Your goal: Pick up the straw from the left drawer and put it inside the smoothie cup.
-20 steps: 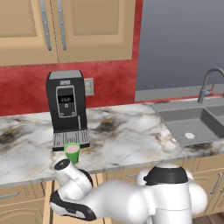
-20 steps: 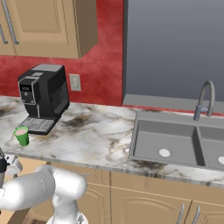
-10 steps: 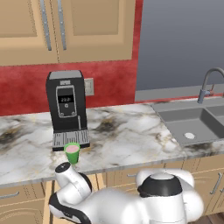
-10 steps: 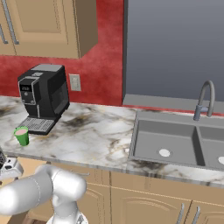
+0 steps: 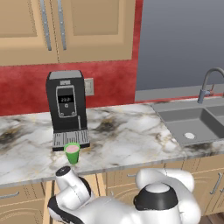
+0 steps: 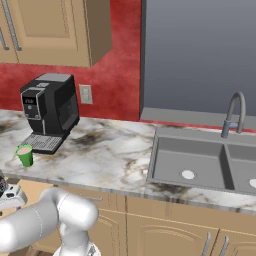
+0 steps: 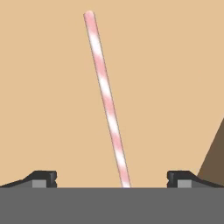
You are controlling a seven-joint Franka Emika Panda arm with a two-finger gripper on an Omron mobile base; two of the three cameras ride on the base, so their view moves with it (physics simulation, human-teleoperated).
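The straw point(image 7: 107, 98), pink and white striped, lies flat on the tan bottom of the left drawer point(image 7: 166, 78). It runs up the hand view from between my fingertips. My gripper point(image 7: 111, 181) hangs straight over its near end, open wide, one dark fingertip point(image 7: 43, 178) on each side and well apart from it. The smoothie cup point(image 5: 72, 153) point(image 6: 24, 155), green with pink inside, stands upright on the marble counter in front of the coffee machine. My arm point(image 5: 70, 197) bends down below the counter's front edge, under the cup.
A black coffee machine point(image 5: 66, 109) stands right behind the cup. The sink point(image 6: 200, 165) and faucet point(image 6: 232, 112) lie far right. A darker brown drawer wall point(image 7: 214, 153) rises at the right of the hand view. Closed cabinets hang above the counter.
My arm has sunk a little lower below the counter edge and its elbow has swung. The cup has not moved and the gripper has stayed open.
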